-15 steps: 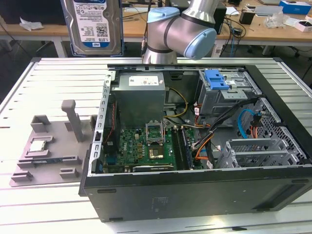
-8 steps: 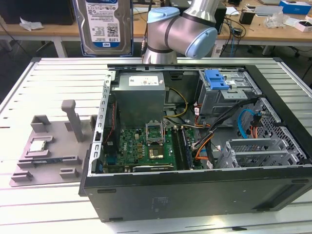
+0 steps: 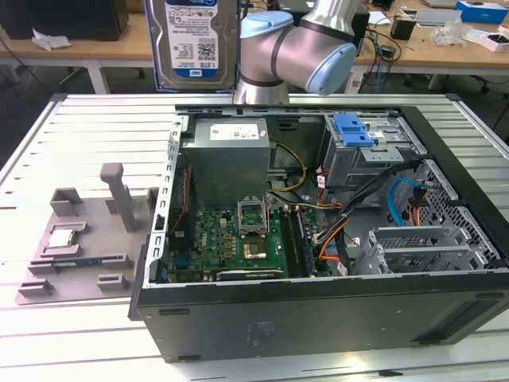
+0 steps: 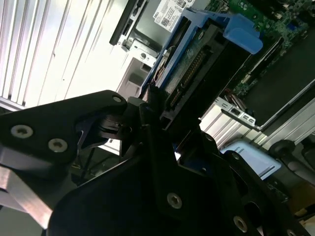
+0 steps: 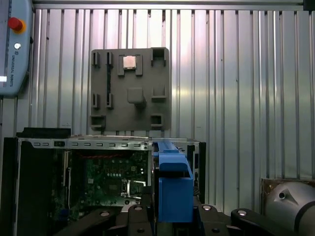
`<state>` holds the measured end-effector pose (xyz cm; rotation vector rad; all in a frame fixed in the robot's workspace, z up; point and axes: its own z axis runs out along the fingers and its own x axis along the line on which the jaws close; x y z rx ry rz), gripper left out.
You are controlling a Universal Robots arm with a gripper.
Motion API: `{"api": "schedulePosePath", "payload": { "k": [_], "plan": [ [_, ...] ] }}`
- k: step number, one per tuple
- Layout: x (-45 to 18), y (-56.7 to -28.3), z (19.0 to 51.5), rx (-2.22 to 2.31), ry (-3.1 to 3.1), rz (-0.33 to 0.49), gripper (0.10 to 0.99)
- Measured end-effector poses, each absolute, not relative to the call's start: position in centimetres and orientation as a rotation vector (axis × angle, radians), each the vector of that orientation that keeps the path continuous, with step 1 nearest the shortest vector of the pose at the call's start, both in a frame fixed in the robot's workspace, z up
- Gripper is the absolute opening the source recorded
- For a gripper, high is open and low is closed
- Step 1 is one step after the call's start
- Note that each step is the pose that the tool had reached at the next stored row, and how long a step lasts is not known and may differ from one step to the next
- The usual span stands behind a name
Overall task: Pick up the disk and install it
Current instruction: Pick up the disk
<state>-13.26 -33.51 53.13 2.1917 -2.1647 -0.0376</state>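
Observation:
The disk, a silver drive with a blue-and-white label, hangs upright high above the far left corner of the open computer case in the exterior view. In the second wrist view its connector edge and blue frame stick out from my gripper, whose black fingers clamp its sides. In the first wrist view the disk's blue frame sits between the gripper fingers, above the case. The gripper is shut on the disk.
Inside the case are a motherboard, a power supply, cables, and a drive bay with a blue bracket. A grey fixture plate holding a processor chip lies at the exterior view's left. A pendant rests on the ribbed table.

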Motion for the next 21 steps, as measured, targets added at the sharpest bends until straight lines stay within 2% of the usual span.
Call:
{"api": "schedulePosePath", "payload": {
  "k": [21],
  "plan": [
    [-4.6,-33.5,53.1,2.191,-2.164,-0.038,0.365]
  ]
}}
